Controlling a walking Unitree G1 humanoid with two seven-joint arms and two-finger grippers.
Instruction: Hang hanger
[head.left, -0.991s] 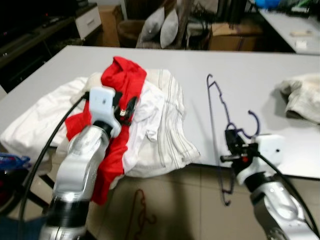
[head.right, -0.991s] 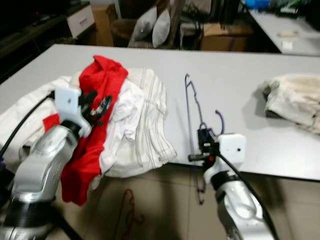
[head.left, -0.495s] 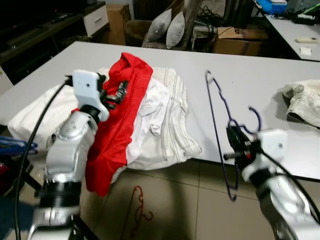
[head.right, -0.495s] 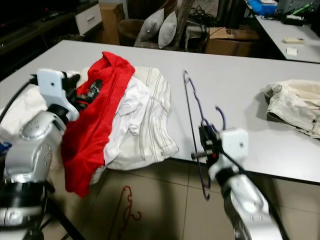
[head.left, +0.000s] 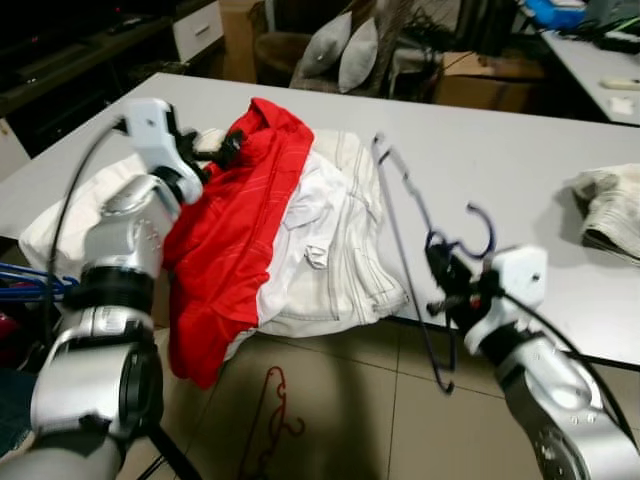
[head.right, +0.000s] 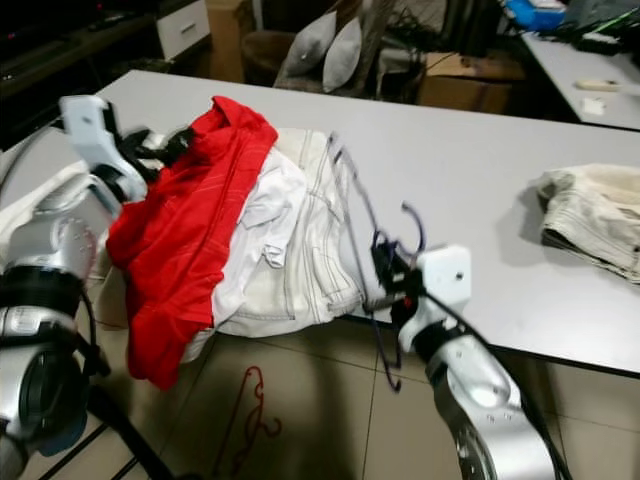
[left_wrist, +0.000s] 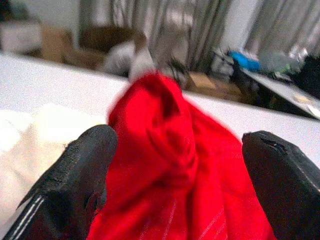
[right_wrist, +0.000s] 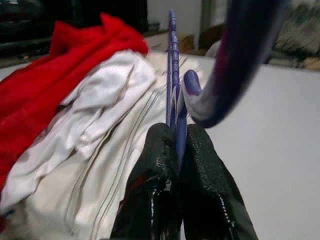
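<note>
Right, I see the right gripper (right_wrist: 175, 150) pinching the purple hanger (head.left: 405, 215) at the table (head.left: 500, 160) edge, its frame reaching over the pile of white clothes (head.left: 330, 240). My left gripper (left_wrist: 180, 165) is spread wide at the red garment (head.left: 235, 230) on that pile

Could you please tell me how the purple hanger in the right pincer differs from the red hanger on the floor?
The purple hanger is gripped in the right pincer, tilted over the table edge; the red hanger lies flat on the floor, untouched. The purple one looks larger and darker, the red one smaller. Both are thin hangers with a hook.
</note>
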